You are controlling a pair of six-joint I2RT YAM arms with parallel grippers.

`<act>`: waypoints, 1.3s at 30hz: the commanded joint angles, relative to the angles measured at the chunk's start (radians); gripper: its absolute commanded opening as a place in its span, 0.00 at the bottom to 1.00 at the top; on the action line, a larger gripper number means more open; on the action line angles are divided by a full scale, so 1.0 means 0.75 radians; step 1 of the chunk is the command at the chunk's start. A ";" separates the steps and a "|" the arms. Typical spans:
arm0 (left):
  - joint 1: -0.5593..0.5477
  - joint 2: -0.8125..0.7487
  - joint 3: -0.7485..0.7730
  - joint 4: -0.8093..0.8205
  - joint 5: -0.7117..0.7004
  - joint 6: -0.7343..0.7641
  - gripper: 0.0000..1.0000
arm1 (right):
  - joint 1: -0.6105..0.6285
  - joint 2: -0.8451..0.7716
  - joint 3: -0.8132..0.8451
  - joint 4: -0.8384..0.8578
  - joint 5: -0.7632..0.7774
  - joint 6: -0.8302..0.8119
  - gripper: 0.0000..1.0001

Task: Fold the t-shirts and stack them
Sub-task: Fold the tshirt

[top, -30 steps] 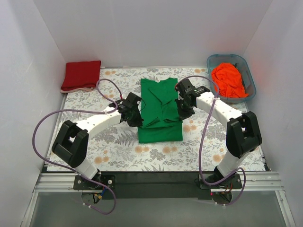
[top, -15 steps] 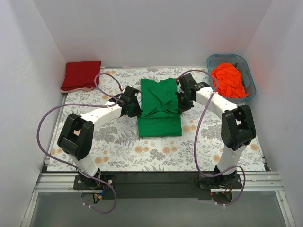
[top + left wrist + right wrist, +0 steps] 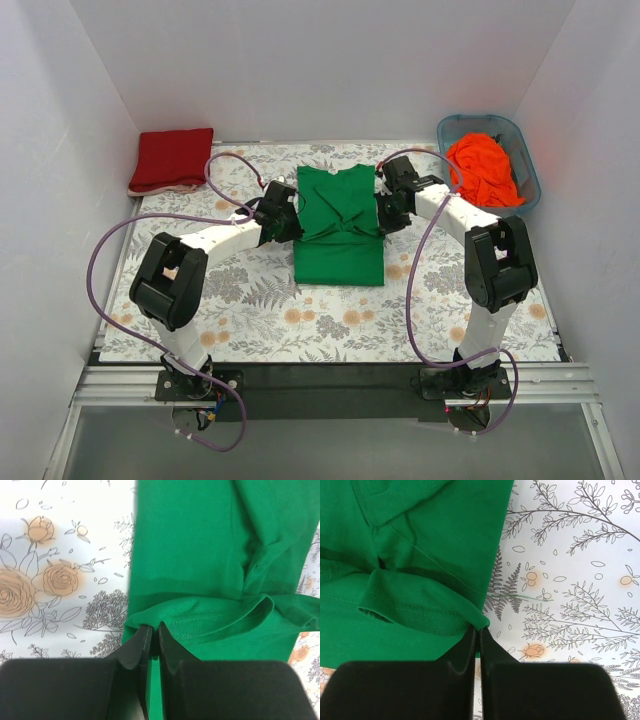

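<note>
The green t-shirt (image 3: pixel 340 225) lies in the middle of the floral cloth, its lower hem doubled up over its body. My left gripper (image 3: pixel 290 222) is shut on the hem's left corner, seen as a pinched green fold (image 3: pixel 150 622) at the fingertips (image 3: pixel 141 639). On the other side my right gripper (image 3: pixel 383 218) is shut on the hem's right corner (image 3: pixel 479 620). A folded dark red t-shirt (image 3: pixel 172 159) rests at the back left. The orange t-shirt (image 3: pixel 484 170) is crumpled inside the tub.
The blue-grey plastic tub (image 3: pixel 522 158) stands at the back right corner. White walls close in the table on three sides. Purple cables loop from both arms over the floral cloth (image 3: pixel 330 320).
Both grippers have carried the green shirt's lower hem a little farther toward the collar; the shirt was already doubled over.
</note>
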 commanded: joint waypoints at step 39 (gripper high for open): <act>-0.057 -0.295 -0.189 0.206 -0.172 -0.039 0.65 | 0.002 -0.246 -0.131 0.255 0.015 0.009 0.41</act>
